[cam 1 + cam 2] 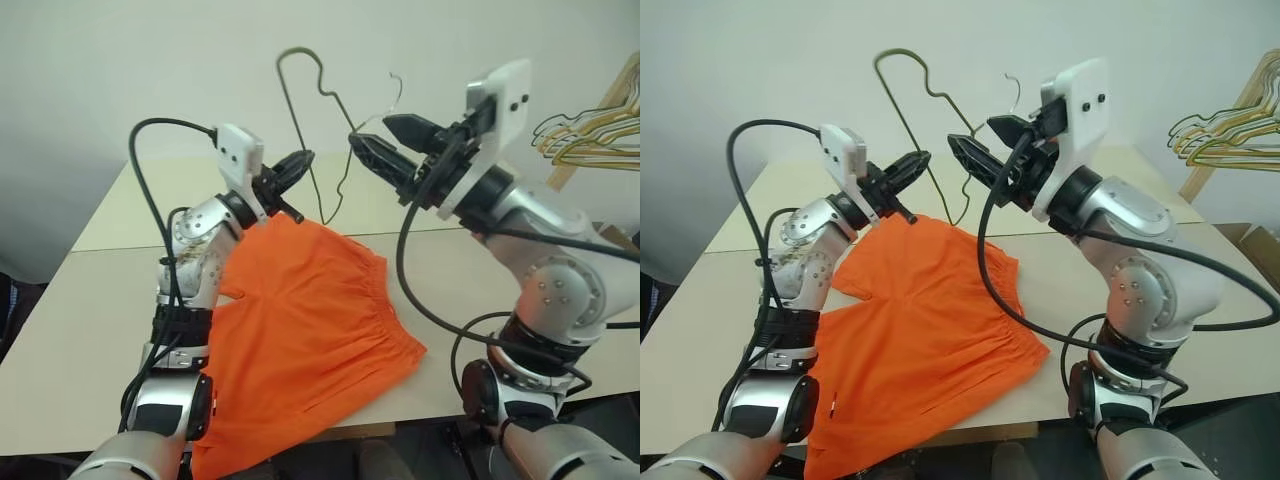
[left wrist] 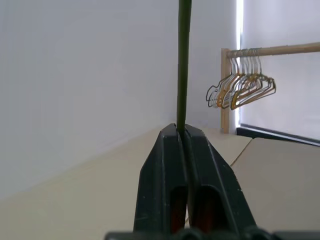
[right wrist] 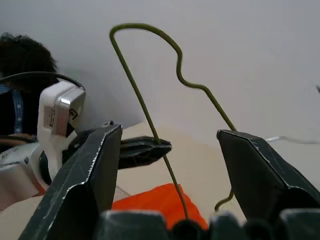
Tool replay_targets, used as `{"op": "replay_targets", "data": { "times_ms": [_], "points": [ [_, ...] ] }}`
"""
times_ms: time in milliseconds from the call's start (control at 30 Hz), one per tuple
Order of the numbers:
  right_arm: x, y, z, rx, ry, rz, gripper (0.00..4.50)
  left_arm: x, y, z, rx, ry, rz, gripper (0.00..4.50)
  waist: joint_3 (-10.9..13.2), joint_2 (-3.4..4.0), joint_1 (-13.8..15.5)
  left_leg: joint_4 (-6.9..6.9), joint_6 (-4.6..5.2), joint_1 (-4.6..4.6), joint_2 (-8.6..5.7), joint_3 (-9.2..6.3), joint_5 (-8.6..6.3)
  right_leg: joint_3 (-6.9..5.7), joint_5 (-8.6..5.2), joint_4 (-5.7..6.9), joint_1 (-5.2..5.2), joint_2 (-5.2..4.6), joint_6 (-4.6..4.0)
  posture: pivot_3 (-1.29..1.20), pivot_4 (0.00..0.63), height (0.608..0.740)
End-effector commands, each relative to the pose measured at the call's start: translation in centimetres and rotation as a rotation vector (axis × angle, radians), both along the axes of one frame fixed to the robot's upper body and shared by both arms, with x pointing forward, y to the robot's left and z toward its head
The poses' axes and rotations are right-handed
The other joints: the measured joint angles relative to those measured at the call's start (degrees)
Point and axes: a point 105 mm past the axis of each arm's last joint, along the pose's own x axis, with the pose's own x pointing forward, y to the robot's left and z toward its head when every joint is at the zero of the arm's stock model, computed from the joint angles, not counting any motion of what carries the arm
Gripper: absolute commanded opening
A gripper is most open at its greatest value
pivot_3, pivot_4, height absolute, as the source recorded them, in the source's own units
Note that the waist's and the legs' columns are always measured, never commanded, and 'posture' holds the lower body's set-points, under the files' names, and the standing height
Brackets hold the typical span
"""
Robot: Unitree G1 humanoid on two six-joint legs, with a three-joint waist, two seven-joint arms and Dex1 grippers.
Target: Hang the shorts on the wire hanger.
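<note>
Tabletop, pale, carries the shorts. All places given from the shorts.

Shorts: bright orange, lying flat on the tabletop, gathered waistband toward the robot's right, lower part draped over the near edge. Not gripped by either claw.

Wire hanger: thin grey-green wire, held up in the air above the far edge of the shorts, standing on end, one bent shoulder uppermost, hook out toward the robot's right. Its lower wire comes down close to the far corner of the shorts; contact cannot be told.

Left claw: above the far left corner of the shorts, fingers fully closed, pinching the hanger wire between them.

Right claw: above and to the right of the shorts, jaws spread wide, wire running through the gap, nothing gripped.

A bunch of other hangers hangs on a rack far to the right of the shorts.

Step in hand, as I read it: hanger carried by the left claw alone, the right one free. Next move calls for the free claw to close on the wire and take the hanger over from the left one.
</note>
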Motion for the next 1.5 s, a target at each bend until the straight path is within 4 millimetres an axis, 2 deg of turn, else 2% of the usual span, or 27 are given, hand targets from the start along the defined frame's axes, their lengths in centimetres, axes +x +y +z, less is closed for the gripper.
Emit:
{"op": "replay_targets", "data": {
  "times_ms": [33,100,200,300,400,533,633,867,1100,1333,1433,1500],
  "points": [
    [-1.0,-1.6,-0.1,-0.051,0.000,0.113,3.58,-2.9,1.4,2.8,-0.079,-0.044,-0.198,0.00,0.00,0.00,0.13,-0.01,0.01,-0.01,-0.01,0.01,0.00,0.01,0.00,-0.03,0.00,0.00,0.00,-0.09,0.000,0.740],
    [-1.7,-2.2,-1.4,-0.177,-0.046,0.168,3.58,-4.0,2.1,3.0,-0.093,-0.027,-0.286,0.00,0.00,0.00,0.45,-0.02,0.06,-0.01,0.00,0.01,-0.03,-0.01,0.00,-0.07,0.01,0.00,0.00,-0.09,0.000,0.740],
    [-2.3,-3.2,-3.4,-0.262,0.038,0.295,3.58,-4.9,3.2,3.1,-0.114,0.008,-0.357,0.00,0.01,-0.02,1.09,-0.01,0.13,-0.01,-0.04,0.04,-0.08,0.02,-0.01,-0.19,0.05,0.00,0.02,-0.07,0.000,0.740],
    [-1.6,-4.2,-4.4,-0.235,0.187,0.354,3.58,-5.7,3.9,3.5,-0.169,0.018,-0.418,0.00,0.03,-0.04,1.43,0.03,0.44,0.13,-0.01,0.06,-0.23,0.05,-0.01,-0.22,0.22,0.01,0.02,-0.06,0.000,0.740],
    [-1.3,-4.4,-5.0,-0.201,0.286,0.440,3.58,-6.9,4.5,4.1,-0.252,0.026,-0.518,0.00,0.04,-0.06,1.95,-0.04,0.52,0.63,0.13,0.06,-0.27,0.04,-0.02,-0.53,0.76,0.13,0.01,-0.06,0.000,0.740],
    [-1.3,-3.6,-5.5,-0.110,0.424,0.604,3.58,-8.2,4.4,3.7,-0.286,0.039,-0.606,0.00,0.03,-0.06,2.90,-0.12,0.50,0.67,0.15,0.08,-0.27,0.08,-0.02,-0.76,0.81,0.15,0.01,-0.06,0.000,0.740],
    [-0.9,-2.8,-6.8,-0.096,0.486,0.657,3.58,-8.9,4.5,3.7,-0.335,0.049,-0.661,0.00,0.02,-0.09,3.92,-0.12,0.24,0.63,0.13,0.08,-0.12,0.06,-0.01,-0.68,0.83,0.13,0.02,-0.05,0.000,0.740],
    [-1.3,-1.1,-7.8,-0.111,0.526,0.764,3.58,-9.0,4.2,3.4,-0.348,0.064,-0.667,0.00,0.01,-0.11,6.29,-0.10,0.19,0.54,0.05,0.08,-0.09,0.04,0.00,-0.70,0.80,0.09,0.04,-0.04,0.000,0.740],
    [-1.3,0.7,-7.7,-0.141,0.521,0.792,3.58,-8.9,3.8,2.9,-0.345,0.069,-0.656,0.00,0.01,-0.11,7.04,-0.10,0.15,0.54,-0.02,0.09,-0.08,0.02,0.01,-0.71,0.79,0.11,0.04,-0.03,0.000,0.740],
    [-1.1,1.1,-7.7,-0.161,0.513,0.755,3.58,-8.7,3.5,2.6,-0.335,0.068,-0.637,0.00,0.01,-0.11,7.32,-0.10,0.14,0.54,-0.11,0.08,-0.07,0.01,0.01,-0.71,0.79,0.09,0.03,-0.04,0.000,0.740],
    [-1.3,1.2,-8.1,-0.182,0.507,0.744,3.05,-8.6,3.4,2.5,-0.333,0.065,-0.633,0.00,0.01,-0.11,7.31,-0.10,0.14,0.53,-0.12,0.08,-0.08,0.01,0.01,-0.72,0.79,0.08,0.03,-0.04,0.000,0.740],
    [-1.2,1.2,-8.1,-0.178,0.513,0.738,2.34,-8.6,3.4,2.5,-0.333,0.061,-0.632,0.00,0.01,-0.11,7.28,-0.10,0.14,0.52,-0.12,0.08,-0.08,0.00,0.01,-0.72,0.78,0.08,0.03,-0.04,0.000,0.740]
  ]
}}
